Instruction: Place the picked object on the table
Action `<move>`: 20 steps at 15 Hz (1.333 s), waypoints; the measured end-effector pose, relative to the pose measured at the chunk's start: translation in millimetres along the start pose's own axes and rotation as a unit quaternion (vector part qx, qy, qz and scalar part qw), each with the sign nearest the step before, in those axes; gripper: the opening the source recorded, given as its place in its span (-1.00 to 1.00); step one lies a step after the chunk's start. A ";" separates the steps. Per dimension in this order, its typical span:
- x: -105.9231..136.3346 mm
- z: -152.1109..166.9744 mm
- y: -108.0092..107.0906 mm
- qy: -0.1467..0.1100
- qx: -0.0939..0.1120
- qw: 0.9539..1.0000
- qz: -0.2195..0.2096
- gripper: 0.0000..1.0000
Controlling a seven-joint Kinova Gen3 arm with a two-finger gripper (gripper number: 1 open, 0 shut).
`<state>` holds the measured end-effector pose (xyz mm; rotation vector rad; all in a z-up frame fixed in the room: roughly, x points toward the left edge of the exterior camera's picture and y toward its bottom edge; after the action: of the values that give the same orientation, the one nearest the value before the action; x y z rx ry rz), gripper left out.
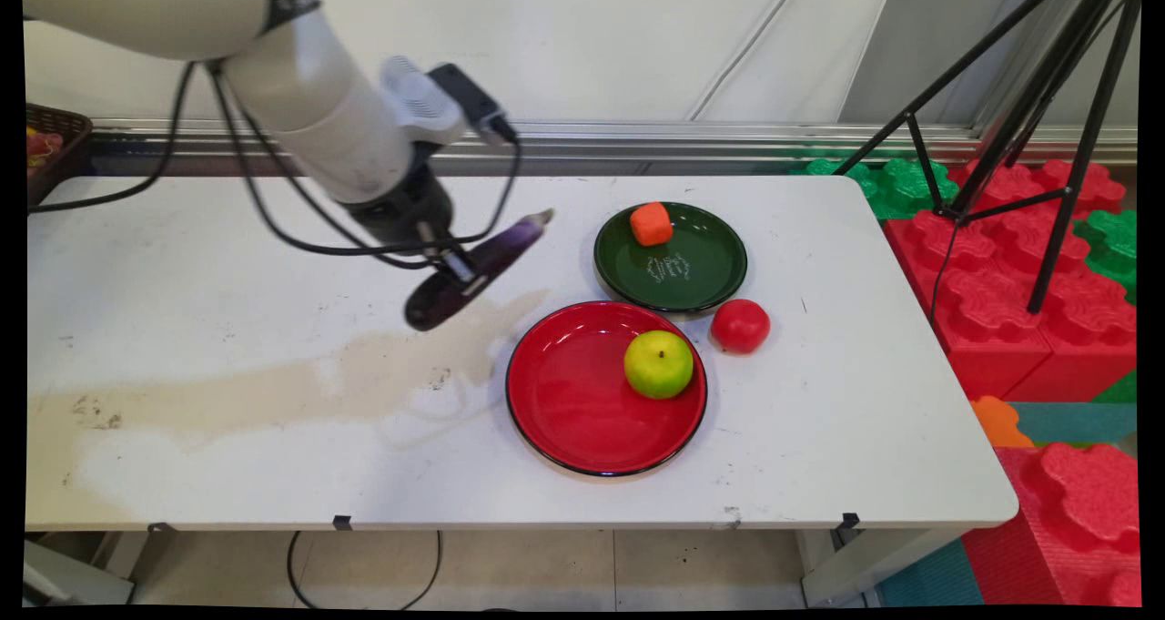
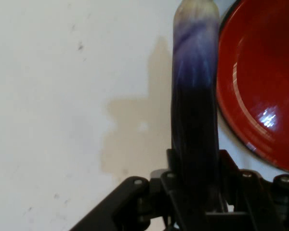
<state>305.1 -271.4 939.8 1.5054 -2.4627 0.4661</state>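
so the black two-finger end effector (image 1: 452, 269) is clamped around a long glossy purple toy eggplant (image 1: 478, 269), holding it above the white surface (image 1: 227, 329), just left of the round red plate (image 1: 582, 411) with the green apple (image 1: 658, 363)

- Eggplant (image 1: 478, 268): smooth, glossy purple skin.
- Red plate (image 1: 582, 420): glossy, glazed-looking.
- Green plate (image 1: 705, 269): shiny.
- Tabletop (image 1: 227, 265): matt white, scuffed, with a stain.

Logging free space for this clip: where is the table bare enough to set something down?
Bare: the table left of the red plate, stained though, and the right end past the tomato. Crowded: both plates, touching; green plate holds an orange block, red an apple.
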 end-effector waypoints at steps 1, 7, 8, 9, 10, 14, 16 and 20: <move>-9.5 -1.4 -7.2 -0.003 0.002 1.000 -0.006 -1.00; -46.2 2.8 -28.5 -0.018 0.007 0.999 -0.030 -1.00; -51.9 5.2 -31.1 -0.020 0.008 0.999 -0.035 -1.00; -55.3 7.4 -32.5 -0.022 0.008 0.999 -0.038 -1.00; -59.7 10.7 -34.4 -0.024 0.008 0.999 -0.041 -1.00; -70.4 30.9 -37.3 -0.029 0.007 0.998 -0.056 -1.00; -72.0 41.7 -36.9 -0.032 0.008 0.998 -0.061 -1.00; -73.5 65.3 -34.1 -0.036 0.004 0.997 -0.068 -1.00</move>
<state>367.5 -250.0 859.3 1.7070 -2.3936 0.4036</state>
